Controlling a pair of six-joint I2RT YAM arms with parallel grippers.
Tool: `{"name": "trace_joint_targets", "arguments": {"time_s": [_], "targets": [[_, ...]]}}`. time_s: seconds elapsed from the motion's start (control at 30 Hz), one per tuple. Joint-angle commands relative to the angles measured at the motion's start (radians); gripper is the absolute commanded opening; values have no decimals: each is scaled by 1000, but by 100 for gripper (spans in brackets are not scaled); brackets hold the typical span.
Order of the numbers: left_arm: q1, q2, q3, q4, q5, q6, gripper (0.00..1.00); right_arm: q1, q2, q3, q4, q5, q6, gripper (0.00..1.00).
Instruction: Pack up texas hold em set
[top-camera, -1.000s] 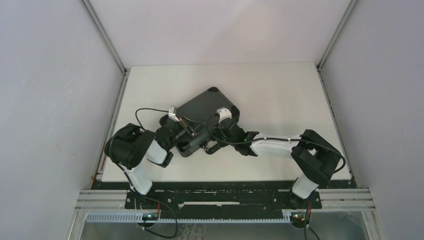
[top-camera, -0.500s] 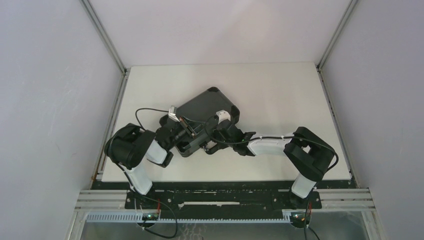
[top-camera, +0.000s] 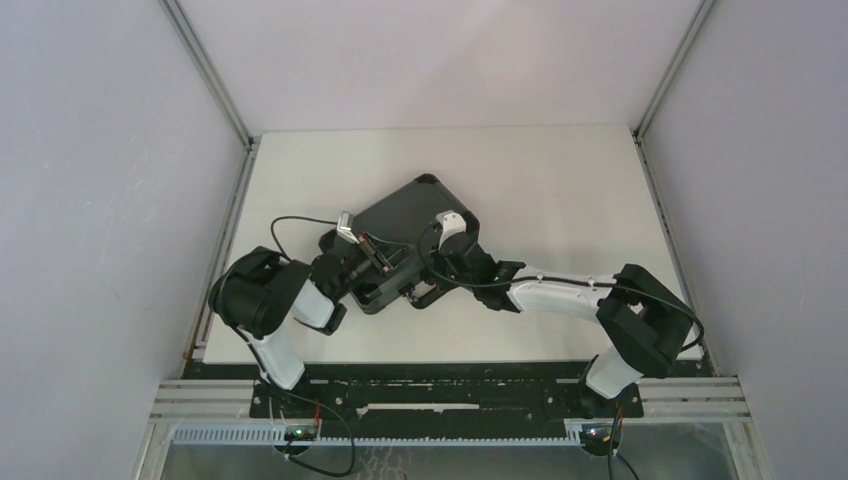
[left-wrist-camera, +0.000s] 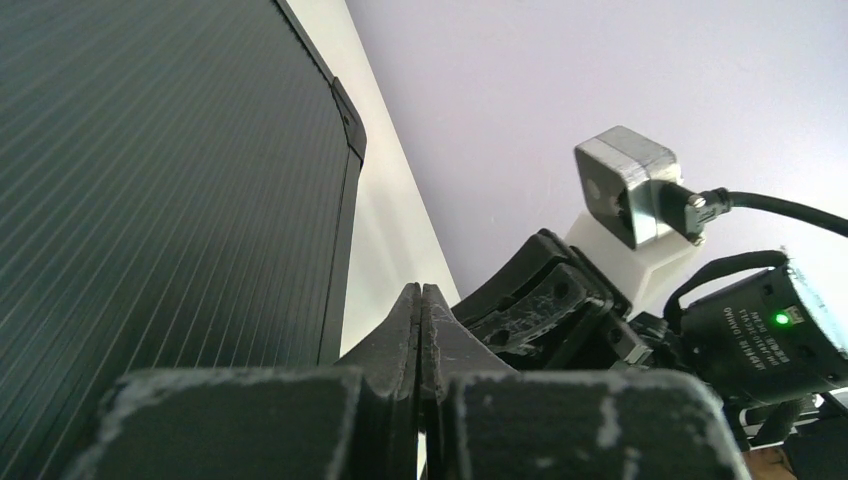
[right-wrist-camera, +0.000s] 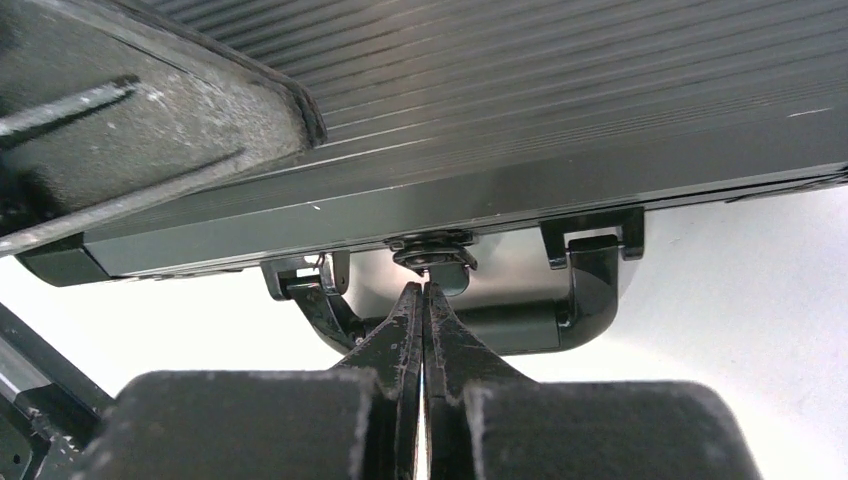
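We see the black hard briefcase (top-camera: 412, 212) lying shut and flat on the white surface (top-camera: 560, 170). It sits left of centre and is turned at an angle, so one corner points toward the far wall. Its ribbed lid faces up. Both arms reach in over its near edge.

In the left wrist view, the left gripper (left-wrist-camera: 421, 298) has its fingers pressed together with nothing between them. It sits just above the ribbed lid, with the case's far corner (left-wrist-camera: 350, 120) ahead of it. To its right we see the right arm's wrist and its small grey camera (left-wrist-camera: 625, 185).

In the right wrist view, the right gripper (right-wrist-camera: 424, 296) is also closed tight on nothing. Its tips are at a small round fitting (right-wrist-camera: 432, 252) in the middle of the case's front edge. We cannot tell whether they touch it. Behind the tips, the black carry handle (right-wrist-camera: 525, 325) hangs from its two brackets and lies low against the surface.
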Motion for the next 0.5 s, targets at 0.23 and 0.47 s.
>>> {"name": "trace_joint_targets", "arguments": {"time_s": [0.23, 0.47], "targets": [[-17, 137, -174, -174, 120, 84, 0, -24, 252, -14, 207, -92, 86, 0], [-17, 129, -181, -173, 119, 88, 0, -2, 66, -14, 128, -36, 20, 0]]}}
